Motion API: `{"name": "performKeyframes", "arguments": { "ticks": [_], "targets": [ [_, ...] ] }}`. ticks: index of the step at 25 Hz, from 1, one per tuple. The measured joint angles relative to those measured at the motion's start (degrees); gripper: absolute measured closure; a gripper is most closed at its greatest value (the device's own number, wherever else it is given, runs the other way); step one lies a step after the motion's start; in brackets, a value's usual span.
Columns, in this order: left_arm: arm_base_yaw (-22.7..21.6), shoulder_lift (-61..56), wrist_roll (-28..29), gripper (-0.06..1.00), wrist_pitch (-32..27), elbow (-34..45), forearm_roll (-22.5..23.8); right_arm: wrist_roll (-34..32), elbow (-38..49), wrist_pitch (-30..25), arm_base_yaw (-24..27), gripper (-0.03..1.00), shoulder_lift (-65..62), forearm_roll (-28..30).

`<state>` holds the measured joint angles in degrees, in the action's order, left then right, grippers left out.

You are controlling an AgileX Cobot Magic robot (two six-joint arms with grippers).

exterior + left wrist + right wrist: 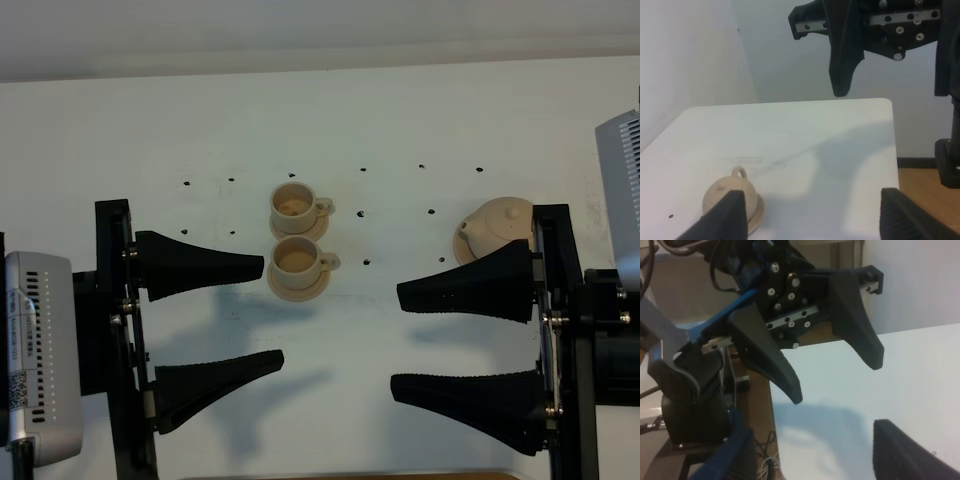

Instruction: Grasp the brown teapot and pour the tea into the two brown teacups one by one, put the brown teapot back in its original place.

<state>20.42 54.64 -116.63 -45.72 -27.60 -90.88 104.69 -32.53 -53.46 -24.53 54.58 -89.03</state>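
The teapot (pixel 497 228) sits on its wide saucer (pixel 462 246) toward the right side of the tabletop (pixel 400 120), about midway between the far and near edges. One finger of the right gripper (pixel 398 341) partly hides it. That gripper is spread wide and empty, as is the left gripper (pixel 271 312). Near the middle, the far teacup (pixel 293 205) stands just behind the near teacup (pixel 296 260), among dark specks (pixel 362 213).

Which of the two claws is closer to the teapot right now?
The right. Seen from overhead, one finger of the right claw overlaps the teapot at its edge; the left claw is far off, beside the two cups.
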Motion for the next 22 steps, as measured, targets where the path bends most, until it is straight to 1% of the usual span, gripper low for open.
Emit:
{"name": "performKeyframes", "arguments": {
  "ticks": [11,15,17,19,21,22],
  "targets": [
    [0.0,0.0,0.1,0.32,0.3,0.0,0.0,0.0,0.0,0.2,0.0,0.47,0.0,0.0],
    [0.0,0.0,1.8,0.32,1.8,0.0,0.0,-0.9,0.0,0.4,0.0,0.48,0.0,-0.2],
    [0.0,0.0,4.1,0.33,3.9,0.0,0.0,-3.4,-0.1,1.7,0.0,0.48,0.0,-0.4],
    [0.0,0.0,7.4,0.35,7.0,-0.7,0.7,-7.0,-0.9,4.6,0.0,0.48,0.0,0.4],
    [0.0,0.0,12.5,0.36,10.2,-2.4,3.8,-11.7,-2.2,7.1,0.0,0.48,0.0,3.2],
    [0.0,0.0,15.3,0.37,11.5,-3.4,6.8,-13.7,-2.6,8.2,0.0,0.48,0.0,5.2]
  ]
}}
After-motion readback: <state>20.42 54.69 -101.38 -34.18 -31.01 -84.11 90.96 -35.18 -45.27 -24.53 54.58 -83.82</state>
